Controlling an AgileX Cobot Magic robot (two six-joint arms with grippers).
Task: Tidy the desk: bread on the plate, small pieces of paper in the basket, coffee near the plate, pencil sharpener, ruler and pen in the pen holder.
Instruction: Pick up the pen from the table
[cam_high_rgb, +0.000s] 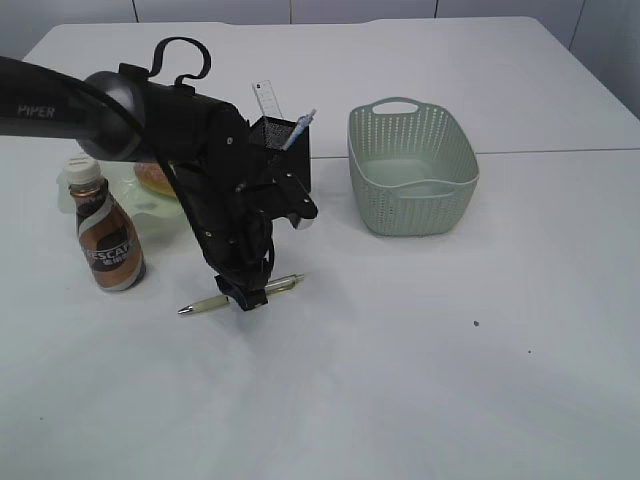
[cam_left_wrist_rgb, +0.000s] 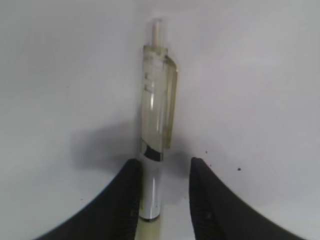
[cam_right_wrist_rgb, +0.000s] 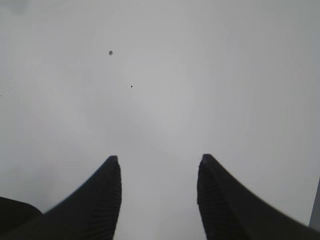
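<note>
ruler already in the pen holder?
Yes. In the exterior view the clear ruler stands upright in the black mesh pen holder, its top sticking out above the rim.

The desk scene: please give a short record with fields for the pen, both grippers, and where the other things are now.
pen on desk: lies flat on the desk, between the left gripper's fingers; pen
left gripper: lowered around the pen, a gap shows on one side
right gripper: open, holds nothing, over bare desk
pen holder: holds the ruler and another pen
bread: on the plate
coffee: upright beside the plate
basket: right of the pen holder
</note>
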